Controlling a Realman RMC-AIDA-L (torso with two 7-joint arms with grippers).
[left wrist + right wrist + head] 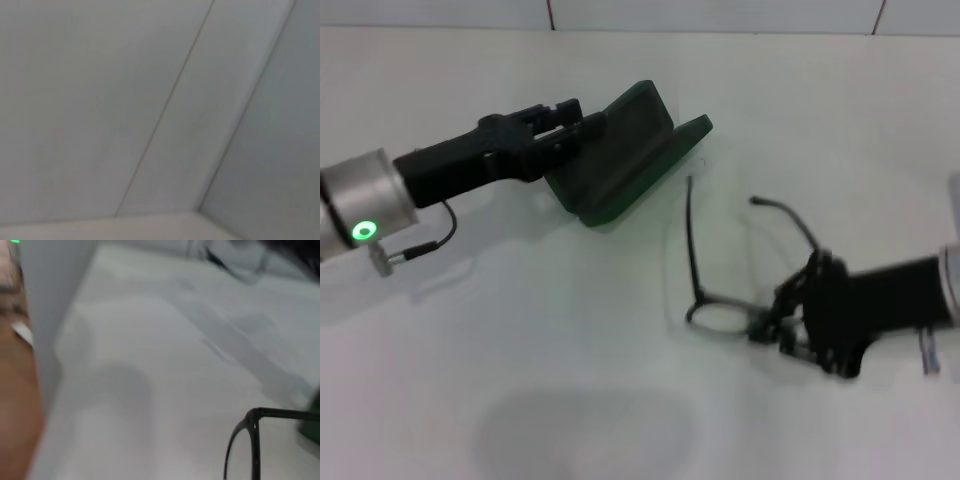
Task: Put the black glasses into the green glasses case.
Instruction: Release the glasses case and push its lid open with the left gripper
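A white table (pixel 570 380) fills the head view, with a faint grey shadow on its nearest part.

Closest to the robot, on its right side, the right gripper (pixel 782 322) reaches in from the right edge on a black arm. Its dark fingers are pinched on the front frame of the black glasses (pixel 720 312), at the lens nearer to the arm. The other lens rim sticks out to the left of the gripper, just above or on the table; which of the two cannot be told. The two thin temple arms are unfolded and point away from the robot, one running nearly straight toward the case, the other curving up beside the gripper. In the right wrist view, one black lens rim and a temple of the glasses (pixel 252 440) show over the white surface.

Farther back and to the left, the green glasses case (pixel 625 150) lies open on the table, well apart from the glasses. Its lid stands tilted up and its shallow base points toward the right.

The left gripper (pixel 570 118) comes in from the left on a black arm with a silver wrist and a green light. Its tips are in the air above the case. Those fingers are partly open. The left wrist view shows only pale wall panels.
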